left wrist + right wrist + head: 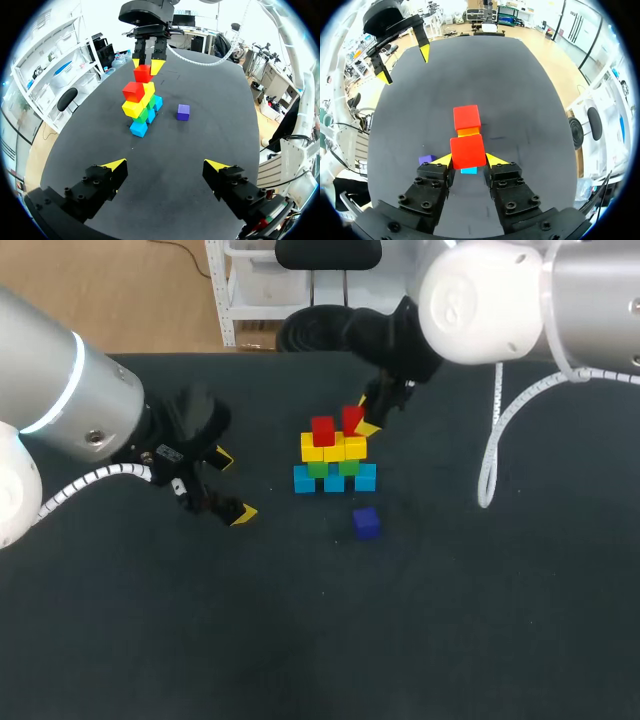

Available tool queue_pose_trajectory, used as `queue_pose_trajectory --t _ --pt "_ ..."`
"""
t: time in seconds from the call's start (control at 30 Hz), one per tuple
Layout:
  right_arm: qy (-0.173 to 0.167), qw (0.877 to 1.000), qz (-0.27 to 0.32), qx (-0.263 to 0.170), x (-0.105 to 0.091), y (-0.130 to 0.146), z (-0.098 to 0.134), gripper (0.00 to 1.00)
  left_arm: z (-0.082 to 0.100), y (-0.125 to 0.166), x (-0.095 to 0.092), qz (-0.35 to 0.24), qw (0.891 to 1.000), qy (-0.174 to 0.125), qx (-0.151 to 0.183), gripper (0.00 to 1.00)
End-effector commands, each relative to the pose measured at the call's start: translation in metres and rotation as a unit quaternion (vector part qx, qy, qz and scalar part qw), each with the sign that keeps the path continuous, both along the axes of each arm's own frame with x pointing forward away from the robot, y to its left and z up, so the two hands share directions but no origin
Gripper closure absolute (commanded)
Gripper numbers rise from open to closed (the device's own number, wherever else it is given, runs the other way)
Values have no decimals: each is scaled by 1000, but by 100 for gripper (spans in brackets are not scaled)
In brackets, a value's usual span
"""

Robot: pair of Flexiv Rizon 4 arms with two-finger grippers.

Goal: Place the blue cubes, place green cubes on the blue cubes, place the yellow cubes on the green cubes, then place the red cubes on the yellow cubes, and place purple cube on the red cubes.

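— Two red cubes up there! Where are they?
— The first red cube [322,430] sits on the yellow cubes [334,450], at the left end of their row. The second red cube [350,420] is in the right claw [366,414], over the right end of the yellow row. That claw's two fingers press it from both sides. I cannot tell if it touches the yellow ones.
— What is under the yellow ones?
— Green cubes [318,469], then blue cubes [304,479] at the bottom, on the dark table [450,620].
— And the purple cube [366,522]?
— It lies alone on the table, on the near side of the stack, a bit to the right.
— What about the left claw [232,486]?
— It hangs over the table, left of the stack and well apart from it. Its fingers are spread wide with nothing between them.
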State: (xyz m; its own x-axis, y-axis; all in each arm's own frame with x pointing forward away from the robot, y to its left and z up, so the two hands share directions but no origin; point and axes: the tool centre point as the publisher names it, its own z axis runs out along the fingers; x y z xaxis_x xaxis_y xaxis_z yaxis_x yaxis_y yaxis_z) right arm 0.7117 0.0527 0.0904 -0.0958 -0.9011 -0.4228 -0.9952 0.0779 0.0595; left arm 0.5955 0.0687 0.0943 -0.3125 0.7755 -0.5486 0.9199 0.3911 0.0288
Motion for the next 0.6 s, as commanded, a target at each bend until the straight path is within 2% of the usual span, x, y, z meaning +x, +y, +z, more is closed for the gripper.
queue_pose_trajectory --t 0.03,0.3,0.6 --pt "1 1000 1 0 -2 2 -1 100 0 0 0 1 1000 -1 1 0" --pt "6 1000 9 0 -8 3 -2 100 0 0 0 1 1000 -1 1 0" --pt "6 1000 11 -3 -7 4 -5 100 0 0 0 1 1000 -1 1 0"
